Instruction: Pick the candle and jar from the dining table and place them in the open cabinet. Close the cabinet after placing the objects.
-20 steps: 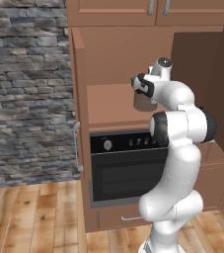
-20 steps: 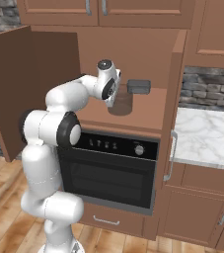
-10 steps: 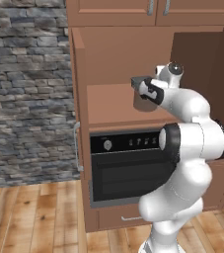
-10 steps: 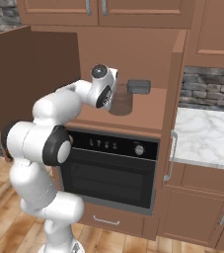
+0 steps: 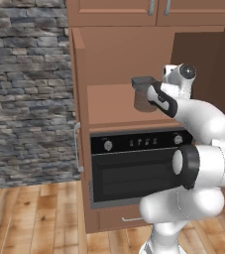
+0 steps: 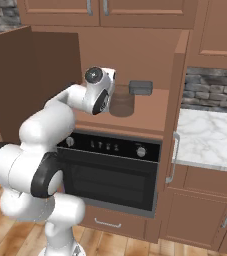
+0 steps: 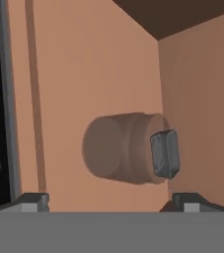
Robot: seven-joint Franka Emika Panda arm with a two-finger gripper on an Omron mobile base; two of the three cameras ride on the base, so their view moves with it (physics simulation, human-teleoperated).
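The jar stands on the shelf of the open cabinet, a stout brownish cylinder. In the hand view, which is rolled on its side, the jar lies straight ahead with the candle toward the cabinet's back wall. My gripper is open wide just short of the jar, with nothing between its fingers. The hand hovers at the jar's side. The candle is the dark grey block behind the jar.
Both cabinet doors stand swung out, one at the left of the right base view and one behind my arm. A black-fronted oven sits under the shelf. A marble counter adjoins at the right. A stone wall lies to the left.
My arm has folded: the elbow has swung outward and down while the hand stayed beside the jar. The jar has not moved and the gripper stays open.
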